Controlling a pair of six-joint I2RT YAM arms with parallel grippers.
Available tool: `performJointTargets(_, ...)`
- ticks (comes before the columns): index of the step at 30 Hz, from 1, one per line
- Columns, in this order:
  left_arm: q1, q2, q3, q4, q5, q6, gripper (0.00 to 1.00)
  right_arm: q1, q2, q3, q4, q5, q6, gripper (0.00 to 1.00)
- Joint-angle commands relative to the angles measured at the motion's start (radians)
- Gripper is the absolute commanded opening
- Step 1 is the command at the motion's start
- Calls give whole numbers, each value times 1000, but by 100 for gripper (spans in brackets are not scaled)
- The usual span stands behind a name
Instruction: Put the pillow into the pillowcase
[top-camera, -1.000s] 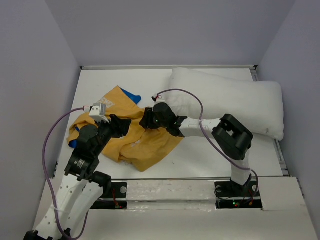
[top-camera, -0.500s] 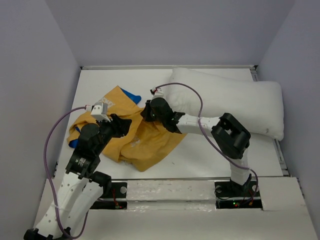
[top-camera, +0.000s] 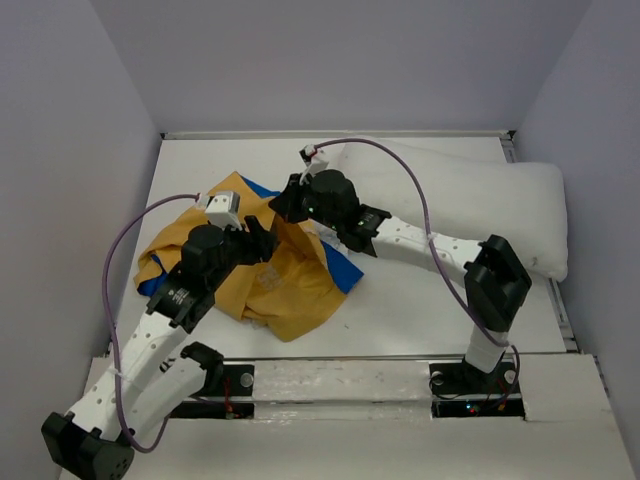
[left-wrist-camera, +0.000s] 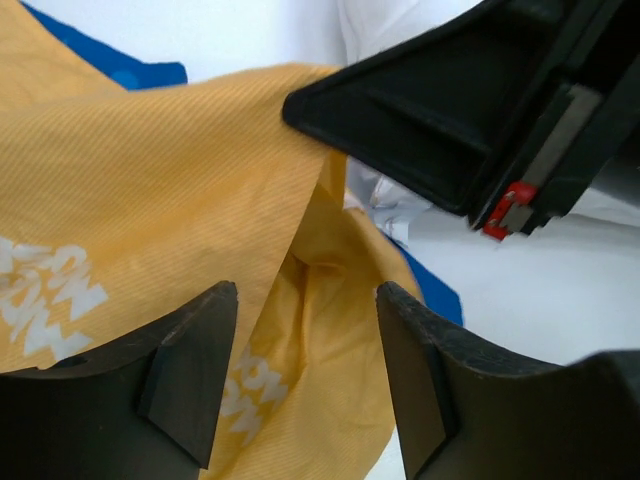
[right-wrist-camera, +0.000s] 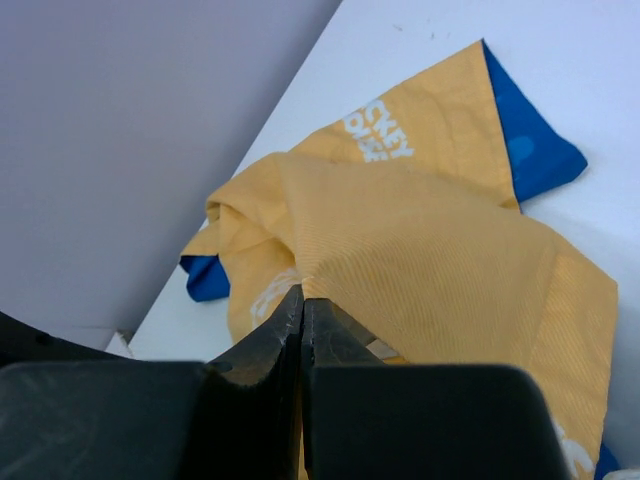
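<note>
Top view: yellow-orange and blue printed fabric pillowcase (top-camera: 290, 295) is crumpled on the white bench (top-camera: 420, 300) left of centre, plump white pillow (top-camera: 470, 195) at far right; left wrist: left end effector (left-wrist-camera: 305, 295) is spread wide over the cloth; right wrist: right end effector (right-wrist-camera: 302, 305) is clamped on a raised fold.

The pillowcase (top-camera: 290, 295) lies left of the pillow (top-camera: 500, 200).

pillow (top-camera: 500, 200): near edge behind right arm (top-camera: 430, 245) | pillowcase (left-wrist-camera: 150, 200): lettering cut by frame edge
</note>
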Motion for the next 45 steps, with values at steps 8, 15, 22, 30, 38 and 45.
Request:
performJointTargets(8,-118,145,116,96,-220,104,71,8,-68,42,-56,-165,59,0)
performJointTargets(15,-142,205,146,82,-309,131,63,8,-112,14,-58,-159,65,0)
performJointTargets(22,-161,268,208,110,-384,190,16,-1,-135,-6,-59,-163,63,0)
performJointTargets(30,-161,252,205,125,-252,160,0,-217,-48,52,-67,-442,-54,0)
performJointTargets(38,-159,277,171,290,-162,-13,0,-235,118,414,-382,-512,-257,40)
performJointTargets(45,-158,292,108,393,-131,-84,0,-343,-37,188,-378,-473,-245,59)
